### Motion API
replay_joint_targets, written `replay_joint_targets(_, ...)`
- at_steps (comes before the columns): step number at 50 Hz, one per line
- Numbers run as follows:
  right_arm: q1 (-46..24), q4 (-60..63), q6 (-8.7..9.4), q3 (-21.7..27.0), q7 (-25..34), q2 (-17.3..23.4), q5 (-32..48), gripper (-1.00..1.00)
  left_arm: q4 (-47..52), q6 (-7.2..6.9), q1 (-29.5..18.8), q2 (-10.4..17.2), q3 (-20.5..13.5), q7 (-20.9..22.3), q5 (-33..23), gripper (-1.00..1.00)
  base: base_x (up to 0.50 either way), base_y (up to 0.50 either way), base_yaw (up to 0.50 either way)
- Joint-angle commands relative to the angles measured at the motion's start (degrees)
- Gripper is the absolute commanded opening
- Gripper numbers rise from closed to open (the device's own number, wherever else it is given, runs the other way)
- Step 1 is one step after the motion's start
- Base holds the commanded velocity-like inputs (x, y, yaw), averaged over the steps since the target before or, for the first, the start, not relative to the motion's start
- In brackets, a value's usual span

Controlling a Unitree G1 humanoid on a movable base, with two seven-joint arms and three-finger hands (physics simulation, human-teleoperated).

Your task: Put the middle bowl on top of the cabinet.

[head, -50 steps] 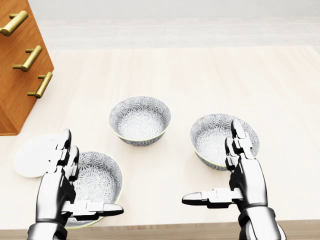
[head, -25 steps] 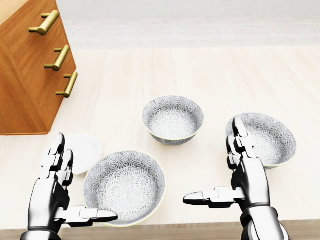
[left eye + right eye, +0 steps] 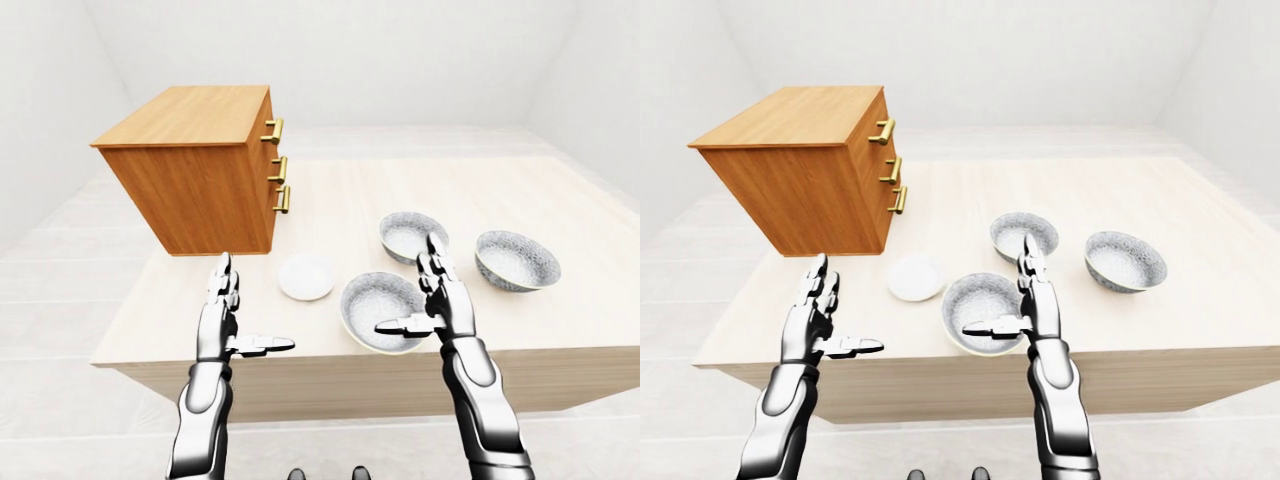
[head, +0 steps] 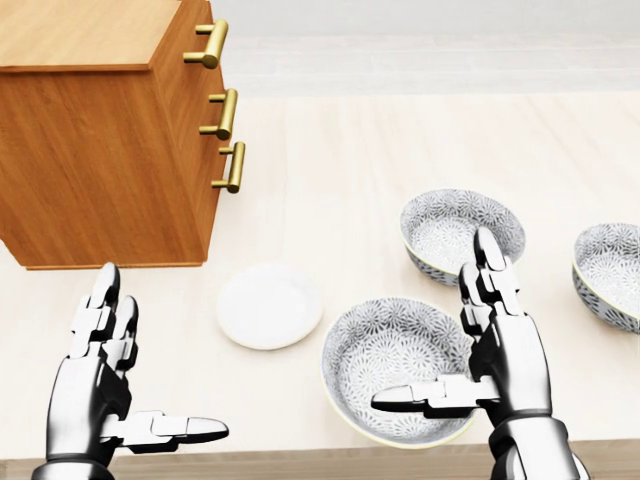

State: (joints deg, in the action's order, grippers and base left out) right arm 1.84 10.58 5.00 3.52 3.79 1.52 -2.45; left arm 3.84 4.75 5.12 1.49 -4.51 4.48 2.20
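Observation:
Three patterned grey bowls stand on the pale wooden table (image 4: pixel 400 140). The middle bowl (image 4: pixel 462 232) is the one highest in the head view, between a larger near bowl (image 4: pixel 395 370) and a right bowl (image 4: pixel 610 272). The wooden cabinet (image 4: pixel 100 170) fills the upper left, and its flat top (image 3: pixel 190 112) is bare. My right hand (image 4: pixel 435 325) hovers open over the near bowl's right rim, fingertips just short of the middle bowl. My left hand (image 4: pixel 150 370) is open at the lower left, below the cabinet, holding nothing.
A small white plate (image 4: pixel 268 304) lies between the cabinet and the near bowl. Three brass drawer handles (image 4: pixel 222 113) stick out of the cabinet's right face. The table's near edge (image 3: pixel 350 365) runs just under both hands.
The whole picture has slid to the right, so the camera has moved left: the cabinet now shows far more and the bowls sit further right. Both hands keep the same open pose.

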Motion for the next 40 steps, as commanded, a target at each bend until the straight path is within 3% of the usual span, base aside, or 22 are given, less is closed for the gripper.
replay_joint_targets(1,0.9,2.8,0.00,0.4,0.4,0.0,-0.5,1.00,0.9,-0.15,0.4,0.0,-0.3,0.1,0.0,1.00,0.00,0.50,0.00)
replay_joint_targets(4,1.2,3.2,0.00,0.4,0.5,0.0,-0.4,1.00,1.6,-0.61,0.5,0.0,-0.4,0.1,0.0,1.00,0.00,0.50,0.00)
replay_joint_targets(6,1.6,3.8,0.00,0.4,0.6,0.0,-0.4,1.00,1.4,-0.19,0.7,0.0,-0.4,0.2,0.0,1.00,0.00,0.50,0.00)
replay_joint_targets(13,2.5,4.5,0.00,0.4,1.2,0.0,0.0,1.00,3.0,-1.67,0.7,0.3,-1.1,0.1,0.1,1.00,0.00,0.49,0.00)
replay_joint_targets(28,4.3,6.8,0.00,-1.0,3.0,-0.1,1.5,1.00,6.8,-3.05,2.7,0.1,-2.2,1.1,0.6,1.00,0.00,0.03,0.00)
replay_joint_targets(40,4.8,8.4,0.00,-0.8,3.5,-0.3,2.1,1.00,7.4,-3.18,2.9,-0.1,-2.4,1.6,0.5,1.00,0.41,0.00,0.00)
